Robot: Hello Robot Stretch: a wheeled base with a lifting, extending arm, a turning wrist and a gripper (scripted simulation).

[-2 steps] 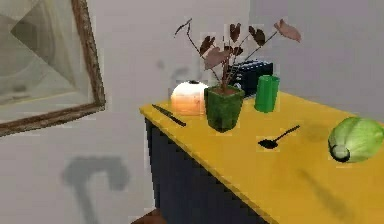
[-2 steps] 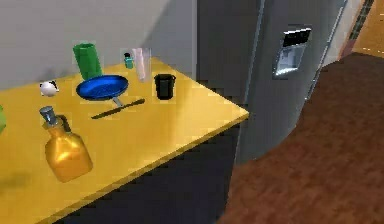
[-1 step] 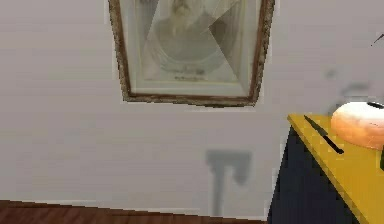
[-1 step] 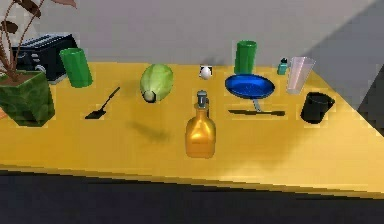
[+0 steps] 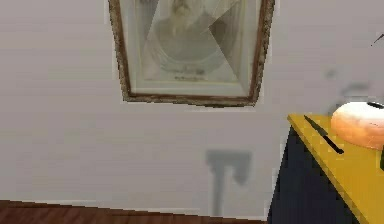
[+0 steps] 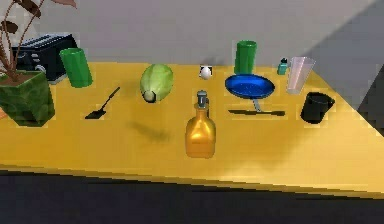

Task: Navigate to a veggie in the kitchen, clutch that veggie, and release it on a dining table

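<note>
Your veggie [image 6: 156,82] (green, long axis outward) lies on the bench [image 6: 100,150]; its bearing from the jaws, and their state, you cannot tell.

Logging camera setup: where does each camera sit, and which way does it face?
Forward view: on the robot, looking ahead and down at a gold-framed picture on a pale wall; robot's body: none.
Arm side view: on the robot's body, facing sideways over a yellow tabletop with a pale green round veggie and amber glass bottle; robot's body: none.
Shared: likely that yellow tabletop, at the forward view's right edge.
</note>
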